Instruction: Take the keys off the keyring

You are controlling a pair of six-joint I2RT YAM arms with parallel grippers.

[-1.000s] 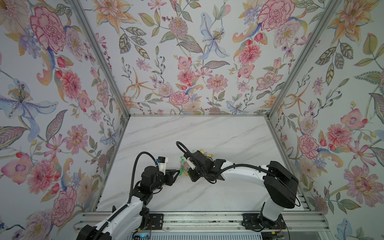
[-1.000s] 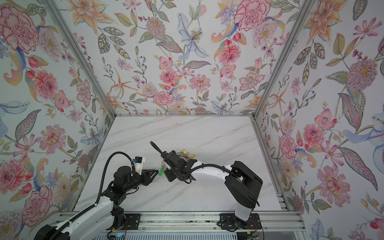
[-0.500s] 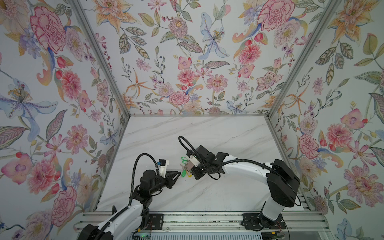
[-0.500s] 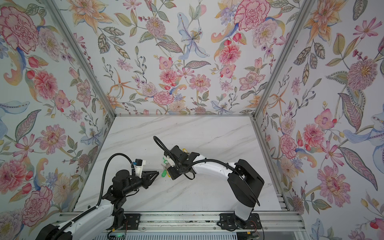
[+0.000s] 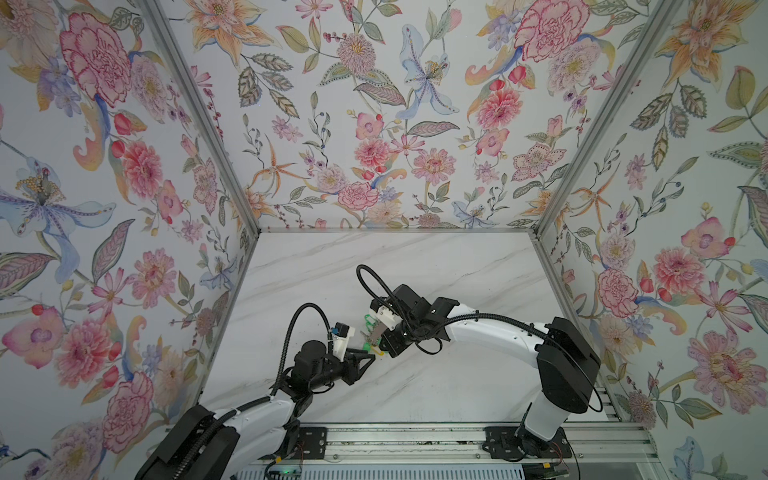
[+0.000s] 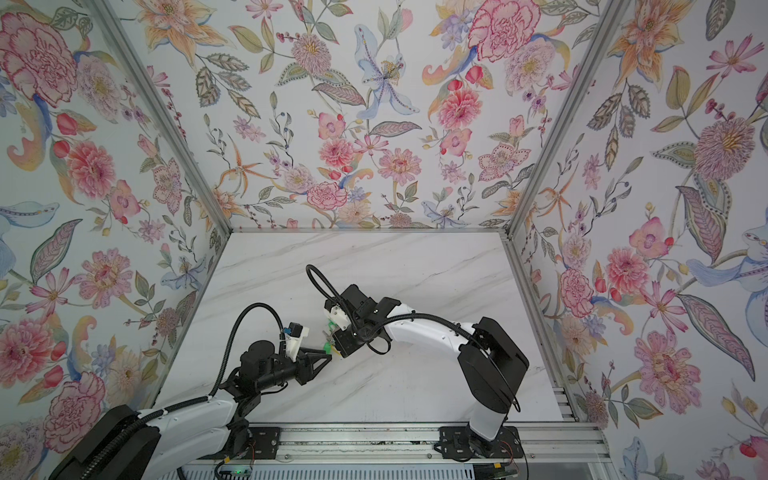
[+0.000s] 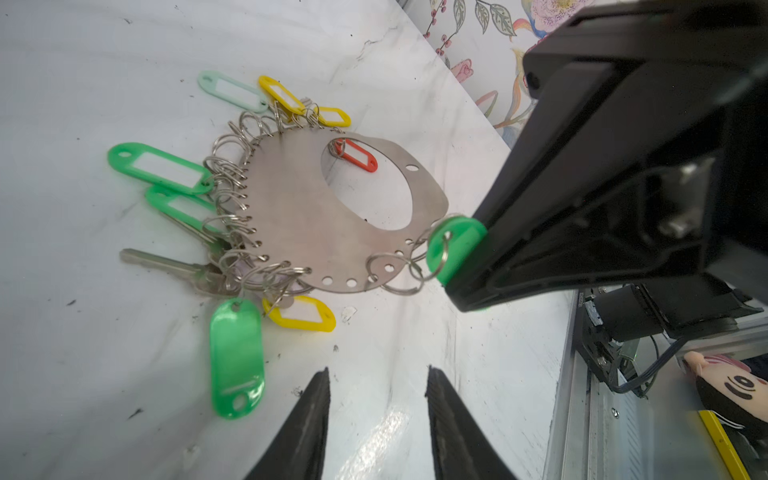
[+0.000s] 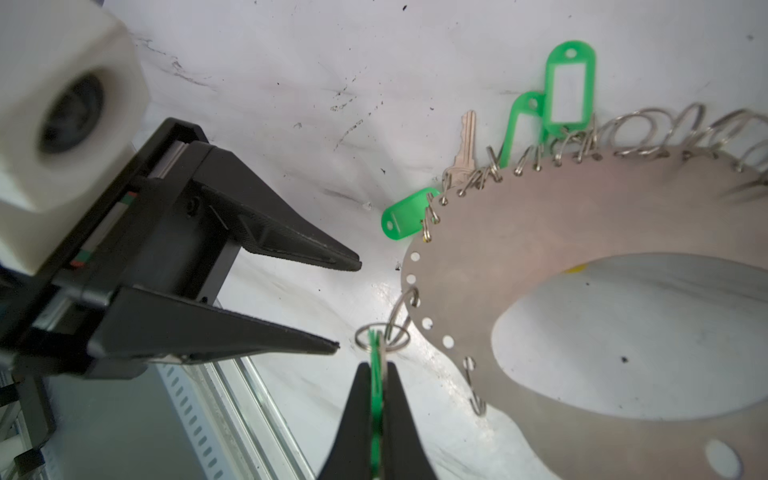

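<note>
floral-papered walls (image 5: 374,124) close the white marble worktop (image 5: 436,266) on its left, far and right edges. an aluminium rail (image 5: 415,440) runs along the near edge. beyond the rail, in the left wrist view, lies a soft toy with a drawn face (image 7: 735,386). both arms meet over the near half of the worktop, left of the middle, and in both top views the right arm covers most of what lies under it. bare marble with a few dark specks runs from there to the far and right edges.

the large flat grey metal keyring (image 7: 299,216) is held partly up off the marble between the grippers, nearer the left edge than the right. small wire rings (image 7: 232,178) crowd much of its rim, and a run of open holes faces the left gripper (image 7: 377,370). that gripper's jaws stand apart near the rim and touch nothing. the right gripper (image 8: 376,368) is clamped on a green oval plastic tag (image 7: 451,245), which wire rings link to the rim. silvery metal keys (image 7: 166,262) and green, yellow and mint tags (image 7: 237,357) fan out around the hoop. a red-orange tag (image 7: 359,156) shows through the big central hole.
</note>
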